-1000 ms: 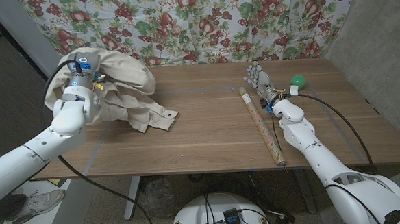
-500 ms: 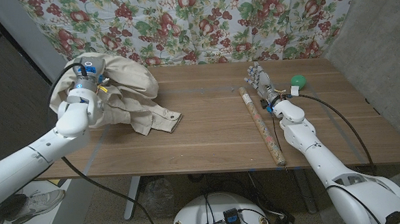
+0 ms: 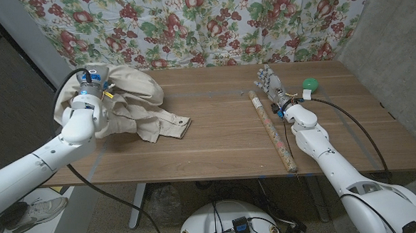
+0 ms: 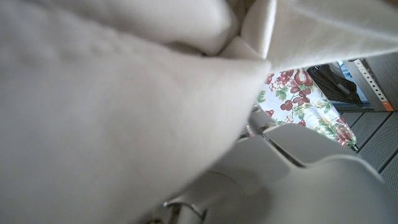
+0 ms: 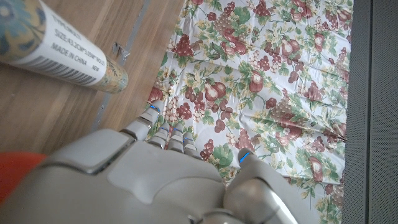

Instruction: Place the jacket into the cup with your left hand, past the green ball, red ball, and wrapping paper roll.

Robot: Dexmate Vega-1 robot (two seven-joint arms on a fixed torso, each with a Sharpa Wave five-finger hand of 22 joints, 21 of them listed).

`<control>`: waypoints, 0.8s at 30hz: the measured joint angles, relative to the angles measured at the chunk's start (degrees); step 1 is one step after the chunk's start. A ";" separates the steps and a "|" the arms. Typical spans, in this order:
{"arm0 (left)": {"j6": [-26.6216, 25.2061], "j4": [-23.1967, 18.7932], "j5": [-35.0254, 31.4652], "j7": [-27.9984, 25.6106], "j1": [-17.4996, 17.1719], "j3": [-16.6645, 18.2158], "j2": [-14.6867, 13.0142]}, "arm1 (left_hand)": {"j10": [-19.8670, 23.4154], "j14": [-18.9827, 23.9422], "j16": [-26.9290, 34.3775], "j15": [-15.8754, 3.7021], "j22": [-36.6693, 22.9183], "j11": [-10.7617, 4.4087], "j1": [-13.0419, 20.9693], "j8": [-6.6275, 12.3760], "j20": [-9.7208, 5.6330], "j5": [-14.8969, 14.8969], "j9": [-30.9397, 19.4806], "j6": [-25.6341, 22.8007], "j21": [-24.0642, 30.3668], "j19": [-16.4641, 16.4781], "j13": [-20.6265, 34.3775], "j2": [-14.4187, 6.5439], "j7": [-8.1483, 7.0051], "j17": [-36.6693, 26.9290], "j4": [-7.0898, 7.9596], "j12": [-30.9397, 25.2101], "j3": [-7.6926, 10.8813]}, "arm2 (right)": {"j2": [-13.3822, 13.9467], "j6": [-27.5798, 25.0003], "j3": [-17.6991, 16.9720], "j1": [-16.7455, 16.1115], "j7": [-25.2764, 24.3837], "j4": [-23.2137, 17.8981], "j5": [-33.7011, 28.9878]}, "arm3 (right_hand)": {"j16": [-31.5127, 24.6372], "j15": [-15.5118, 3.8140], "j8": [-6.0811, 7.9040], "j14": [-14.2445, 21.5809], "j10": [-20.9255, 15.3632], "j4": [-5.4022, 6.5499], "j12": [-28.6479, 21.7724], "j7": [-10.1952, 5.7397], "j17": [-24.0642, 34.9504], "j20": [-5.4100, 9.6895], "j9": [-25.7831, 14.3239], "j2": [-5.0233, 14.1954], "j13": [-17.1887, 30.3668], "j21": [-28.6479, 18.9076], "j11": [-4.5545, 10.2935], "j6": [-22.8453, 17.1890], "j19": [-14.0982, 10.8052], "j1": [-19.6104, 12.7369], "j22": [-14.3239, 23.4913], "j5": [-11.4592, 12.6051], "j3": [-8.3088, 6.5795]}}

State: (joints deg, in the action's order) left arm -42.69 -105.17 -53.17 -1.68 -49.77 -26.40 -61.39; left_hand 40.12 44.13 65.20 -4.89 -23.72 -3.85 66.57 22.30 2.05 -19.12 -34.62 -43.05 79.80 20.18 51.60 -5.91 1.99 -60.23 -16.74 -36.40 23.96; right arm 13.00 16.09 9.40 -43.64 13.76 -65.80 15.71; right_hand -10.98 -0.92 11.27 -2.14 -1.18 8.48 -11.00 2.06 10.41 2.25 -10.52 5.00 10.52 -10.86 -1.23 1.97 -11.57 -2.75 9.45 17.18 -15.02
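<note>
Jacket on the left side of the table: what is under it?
Under the beige jacket the wooden table shows around its spread hem. The left hand is pressed into the bunched cloth. Whether a cup or anything else lies beneath cannot be seen; the fabric covers it.

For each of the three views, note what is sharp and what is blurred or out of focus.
Head view: evenly lit and sharp, jacket and wrapping paper roll crisp. Left wrist view: pale fabric too close, blurred. Right wrist view: roll label readable, right hand soft.
</note>
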 measured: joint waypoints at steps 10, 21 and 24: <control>-0.34 -1.04 -1.62 2.58 0.36 -0.97 -0.82 | -13.93 -11.11 -37.09 1.48 10.85 0.78 -8.21 -10.97 6.43 1.64 7.51 13.34 -2.87 -7.96 -12.59 0.59 -2.26 25.01 22.00 14.32 17.06 | 0.12 -0.35 0.01 -0.53 -0.10 -0.87 0.00 | 0.00 0.00 0.00 0.00 0.00 0.00 0.00 0.00 0.00 0.00 0.00 0.00 0.00 0.00 0.00 0.00 0.00 0.00 0.00 0.00 0.00; 0.87 -2.27 -4.05 3.77 -0.27 -1.09 -1.81 | -24.32 -26.76 -53.08 3.38 13.60 1.12 -16.94 -12.14 10.07 2.21 12.64 26.76 -10.84 -22.47 -19.09 1.85 -5.43 38.81 24.04 23.94 13.40 | 0.13 -0.42 0.00 -0.70 -0.16 -1.14 -0.05 | 0.00 0.00 0.00 0.00 0.00 -0.24 0.00 0.00 0.00 0.00 0.00 0.00 0.00 0.00 0.00 0.00 0.00 0.00 0.00 0.00 0.24; 1.34 -2.42 -4.76 3.91 -0.52 -0.91 -1.86 | -26.03 -28.80 -54.29 4.41 13.86 1.51 -17.10 -12.14 10.14 2.66 13.64 29.13 -12.23 -24.41 -20.00 2.02 -5.71 40.49 23.55 24.56 12.91 | 0.09 -0.42 0.00 -0.69 -0.16 -1.08 -0.05 | 0.00 0.35 0.00 -0.35 0.00 -0.24 0.00 0.00 0.00 0.00 0.00 0.00 0.00 0.00 0.00 0.00 0.00 0.00 0.00 0.00 0.24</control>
State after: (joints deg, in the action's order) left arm -41.35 -107.59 -57.93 2.23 -50.29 -27.31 -63.25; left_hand 14.09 15.33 10.91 -0.48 -9.86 -2.34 49.47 10.16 12.19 -16.46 -20.98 -13.92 67.57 -4.23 31.60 -3.89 -3.71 -19.74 6.81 -11.83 36.88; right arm 13.10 15.67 9.41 -44.34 13.60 -66.88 15.66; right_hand -10.98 -0.57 11.27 -2.49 -1.18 8.24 -11.00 2.06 10.41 2.25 -10.53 5.00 10.52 -10.86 -1.23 1.96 -11.57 -2.75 9.45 17.18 -14.79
